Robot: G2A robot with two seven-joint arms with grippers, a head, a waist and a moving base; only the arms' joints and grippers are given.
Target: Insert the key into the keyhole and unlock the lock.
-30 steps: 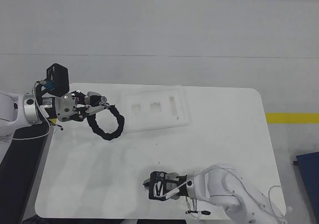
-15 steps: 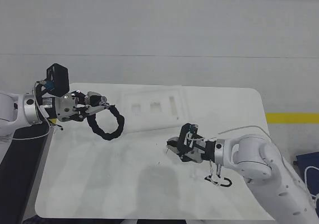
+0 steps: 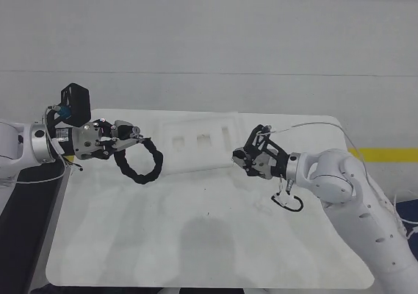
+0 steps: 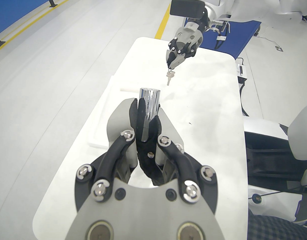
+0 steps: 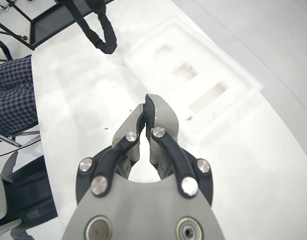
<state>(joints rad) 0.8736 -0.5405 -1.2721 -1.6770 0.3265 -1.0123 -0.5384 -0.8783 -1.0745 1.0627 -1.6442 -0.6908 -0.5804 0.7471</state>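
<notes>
Top view of a white desk. At the upper left of the frame, the left arm holds a cable lock over the desk's upper-left corner. The left jaws are clamped on the lock's chrome cylinder, and the black cable hangs from it in a loop. Right of centre, the right arm reaches in from the lower right. The right jaws are pressed together at the tips, pinching the key by its head or its ring; which of the two is too small to tell. A white foam tray with three cut-outs lies on the desk between the two arms.

The key is well apart from the lock, to its right in the top view, across the tray. The cylinder's long axis runs roughly upright in the left jaws, so its free end faces up. The keyhole is probably in that end face, which shows as a thin ellipse in the left wrist view. The key hangs loose below the right jaws with its blade pointing down at the desk, so its long axis is roughly parallel to the cylinder's.

As a judgement, the right arm is the one to close the gap. The key needs bringing over the cylinder's upper end, blade down, before it can go in, and a dangling key may swing and miss.
</notes>
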